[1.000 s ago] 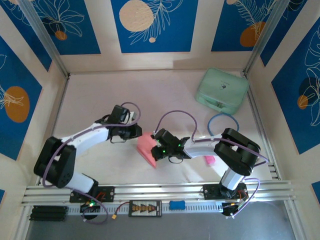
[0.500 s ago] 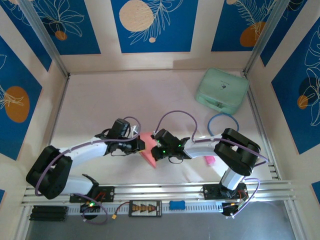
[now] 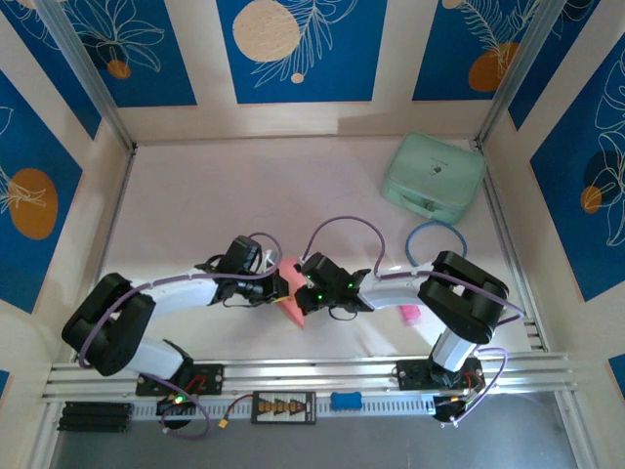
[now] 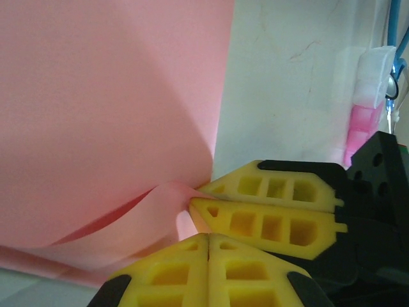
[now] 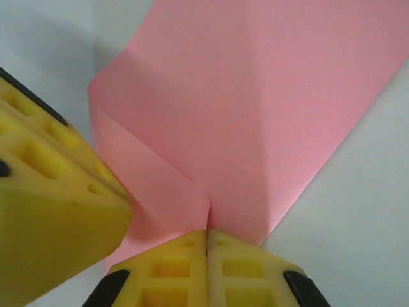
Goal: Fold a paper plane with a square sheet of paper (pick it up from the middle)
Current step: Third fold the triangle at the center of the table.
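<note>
- We see the thin salmon-pink paper sheet (image 3: 293,311), part-folded with one flap curled up, lying on the white table (image 3: 195,215) between the two grippers' tips.
- The right gripper (image 5: 208,240) has its yellow fingers clamped on the sheet's crease.
- The left gripper (image 4: 208,238) has its fingers pressed together at the sheet's edge. We cannot tell whether paper sits between them.
- A mint-green rounded case (image 3: 433,176) rests well beyond the right gripper.

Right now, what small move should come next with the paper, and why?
Probably press the fold flat with the shut left jaws. The right jaws seem shut on the paper, the flap curls up, not yet flat, and the shut left jaws sit beside it.
</note>
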Action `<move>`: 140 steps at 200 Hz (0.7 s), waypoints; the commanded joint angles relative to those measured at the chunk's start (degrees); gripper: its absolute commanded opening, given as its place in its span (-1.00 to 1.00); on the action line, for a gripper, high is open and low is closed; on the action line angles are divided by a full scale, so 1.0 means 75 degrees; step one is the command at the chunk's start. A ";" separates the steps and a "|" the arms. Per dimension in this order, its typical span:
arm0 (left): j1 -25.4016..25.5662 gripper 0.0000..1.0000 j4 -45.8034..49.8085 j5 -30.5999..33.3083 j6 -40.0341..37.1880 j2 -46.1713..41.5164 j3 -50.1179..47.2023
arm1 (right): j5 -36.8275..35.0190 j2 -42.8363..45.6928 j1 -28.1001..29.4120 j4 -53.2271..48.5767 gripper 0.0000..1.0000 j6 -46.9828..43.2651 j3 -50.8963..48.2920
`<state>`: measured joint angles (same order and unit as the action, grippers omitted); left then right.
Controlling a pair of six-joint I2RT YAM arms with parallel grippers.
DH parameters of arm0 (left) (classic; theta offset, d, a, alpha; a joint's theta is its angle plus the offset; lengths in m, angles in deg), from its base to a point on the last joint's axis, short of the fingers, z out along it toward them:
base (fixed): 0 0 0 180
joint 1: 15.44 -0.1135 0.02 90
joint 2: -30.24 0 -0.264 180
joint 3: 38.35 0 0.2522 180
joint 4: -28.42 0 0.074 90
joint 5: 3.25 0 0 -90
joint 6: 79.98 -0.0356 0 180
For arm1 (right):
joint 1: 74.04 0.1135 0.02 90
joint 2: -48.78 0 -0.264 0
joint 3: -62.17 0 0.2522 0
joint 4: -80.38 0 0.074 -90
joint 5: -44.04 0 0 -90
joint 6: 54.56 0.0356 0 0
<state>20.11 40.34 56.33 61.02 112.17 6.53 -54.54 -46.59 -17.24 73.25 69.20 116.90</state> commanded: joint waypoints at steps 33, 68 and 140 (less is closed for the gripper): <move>0.0084 -1.00 -0.0058 0.0164 -0.0153 0.0290 -0.0252 | -0.0081 0.0100 0.0074 -0.0309 -1.00 0.0069 -0.0107; 0.0087 -1.00 -0.0006 0.0371 -0.0328 0.0437 -0.0461 | -0.0063 0.0088 0.0065 -0.0309 -1.00 0.0065 -0.0095; 0.0086 -1.00 -0.0221 0.0426 -0.0450 0.0796 -0.0551 | 0.0068 0.0256 0.0076 -0.0414 -0.86 0.0145 0.0016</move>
<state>20.33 38.72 57.82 58.99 115.42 3.73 -54.61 -46.50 -17.09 73.14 69.20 116.90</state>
